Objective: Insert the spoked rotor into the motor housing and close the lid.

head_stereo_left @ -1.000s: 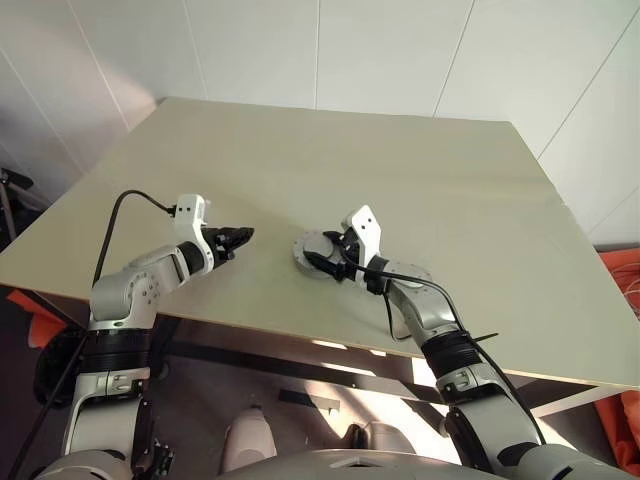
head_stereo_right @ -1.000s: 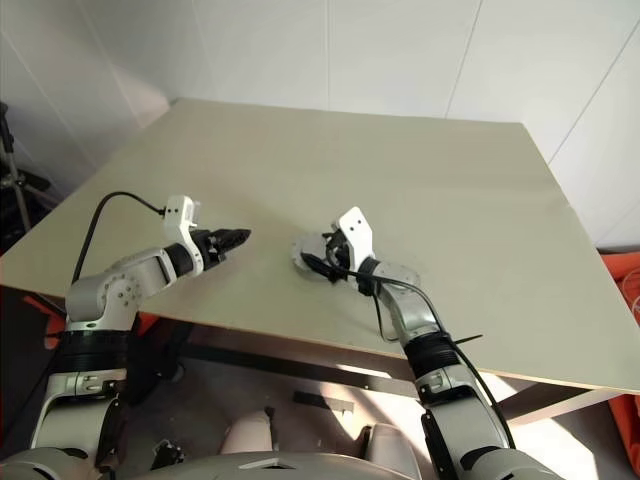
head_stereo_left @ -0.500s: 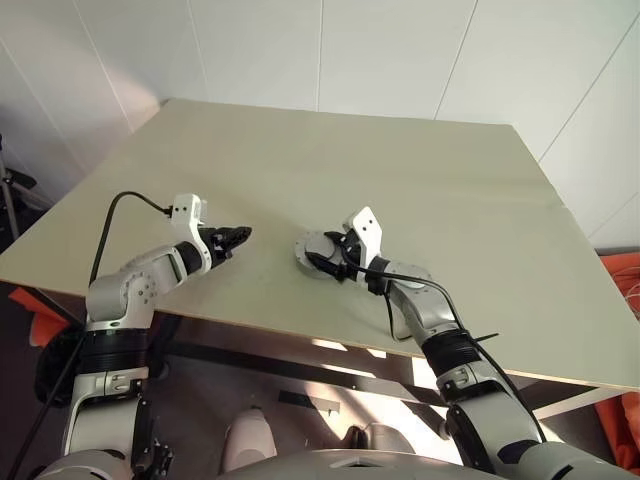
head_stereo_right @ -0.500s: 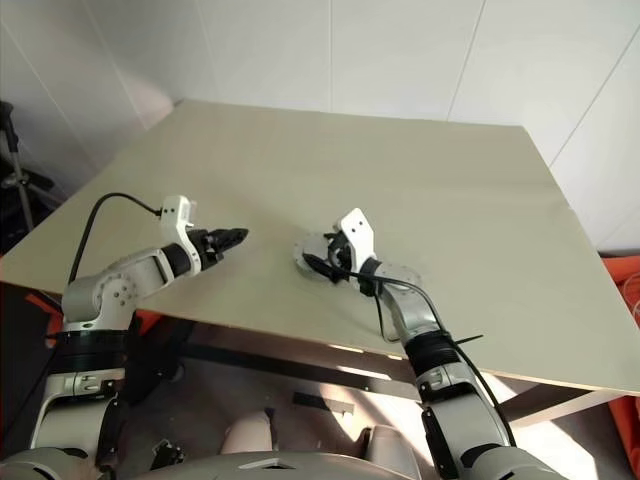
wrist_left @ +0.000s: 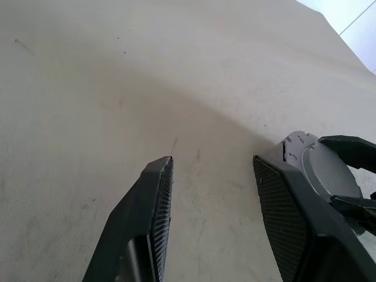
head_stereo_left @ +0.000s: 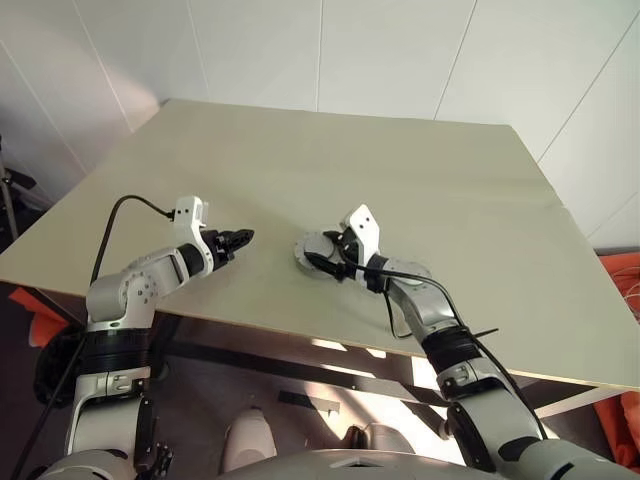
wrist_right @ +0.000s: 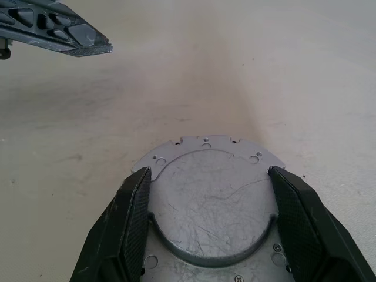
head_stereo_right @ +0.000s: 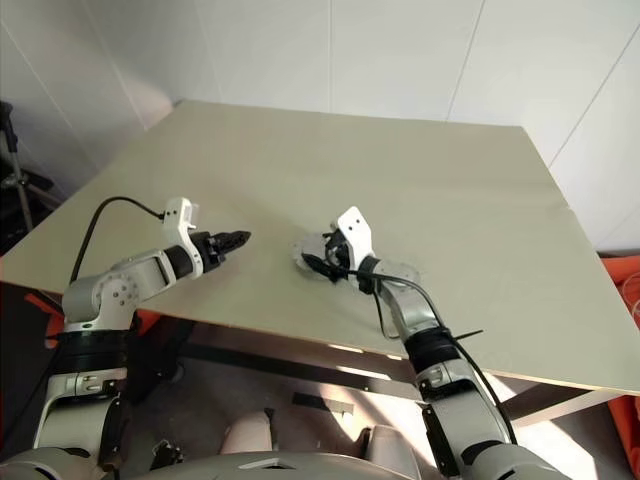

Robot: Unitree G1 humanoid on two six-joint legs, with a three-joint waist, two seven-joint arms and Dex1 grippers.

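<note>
Pale beige surface, white panelled walls behind. Centre frame: grey round part, identity unclear, gripped across its sides by right end effector. Left end effector half-open, empty, just beside.

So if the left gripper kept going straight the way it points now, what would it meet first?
Probably the grey round metal part that the right gripper straddles on the table. The left gripper, jaws open and empty, points across bare tabletop toward it. Depth is unclear; it may touch the tabletop first.
</note>
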